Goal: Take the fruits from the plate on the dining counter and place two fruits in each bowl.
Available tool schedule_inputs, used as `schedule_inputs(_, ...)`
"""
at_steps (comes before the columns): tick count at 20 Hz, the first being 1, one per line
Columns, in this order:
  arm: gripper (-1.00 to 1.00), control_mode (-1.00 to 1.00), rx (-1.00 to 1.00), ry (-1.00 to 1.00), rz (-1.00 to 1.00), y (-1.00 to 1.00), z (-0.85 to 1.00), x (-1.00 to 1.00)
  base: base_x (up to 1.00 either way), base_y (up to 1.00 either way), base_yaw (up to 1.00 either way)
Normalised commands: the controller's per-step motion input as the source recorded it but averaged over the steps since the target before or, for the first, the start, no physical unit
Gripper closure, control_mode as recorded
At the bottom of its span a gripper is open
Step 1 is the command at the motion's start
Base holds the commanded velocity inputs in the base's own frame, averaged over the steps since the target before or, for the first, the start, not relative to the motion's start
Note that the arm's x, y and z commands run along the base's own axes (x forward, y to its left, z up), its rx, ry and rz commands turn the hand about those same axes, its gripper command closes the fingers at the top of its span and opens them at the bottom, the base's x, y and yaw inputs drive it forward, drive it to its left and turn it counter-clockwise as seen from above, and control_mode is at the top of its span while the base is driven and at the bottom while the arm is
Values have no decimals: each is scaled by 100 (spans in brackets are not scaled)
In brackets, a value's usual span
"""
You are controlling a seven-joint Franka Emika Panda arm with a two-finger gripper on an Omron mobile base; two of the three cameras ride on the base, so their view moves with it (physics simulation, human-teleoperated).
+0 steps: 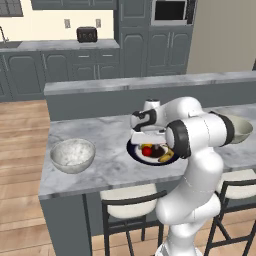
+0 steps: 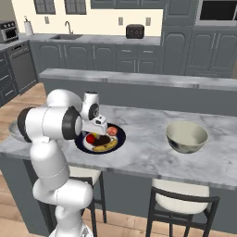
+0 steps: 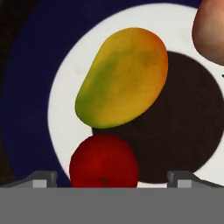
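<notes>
Dark finger tips of the end effector [image 3: 111, 177] stand wide apart at the bottom of the hand view, with the red round fruit [image 3: 103, 161] between them, not clamped. At 12 o'clock from this fruit, just touching it, lies the yellow-green oval fruit [image 3: 122, 78], half on the white ring and half on the dark brown centre of the plate [image 3: 26, 87]. At 2 o'clock, at the edge of the hand view, a part of the pinkish-red round fruit [image 3: 210, 30] shows. In the right base view the end effector hangs low over the plate, and the banana [image 2: 105, 147] lies on the plate's near side, at 5 o'clock from the red fruit. The plate rests on the marbled table [image 2: 143, 152]. The cream-grey bowl [image 2: 186, 136] stands well apart at 3 o'clock from the plate in this view. In the left base view the speckled white bowl [image 1: 73, 155] stands at 9 o'clock from the plate, also well apart. Two stools [image 1: 131, 202] stand below the table's near edge.
</notes>
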Motion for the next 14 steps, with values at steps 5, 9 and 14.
schedule_inputs(5, -100, -100, 0, 1, 0, 6, -35, 3, 0, 0, 0)
schedule_inputs(9, -100, -100, 0, 0, 0, 1, -17, 0, 0, 0, 0)
schedule_inputs(14, 100, -100, 0, 0, 0, 0, -7, 0, 0, 0, 0)
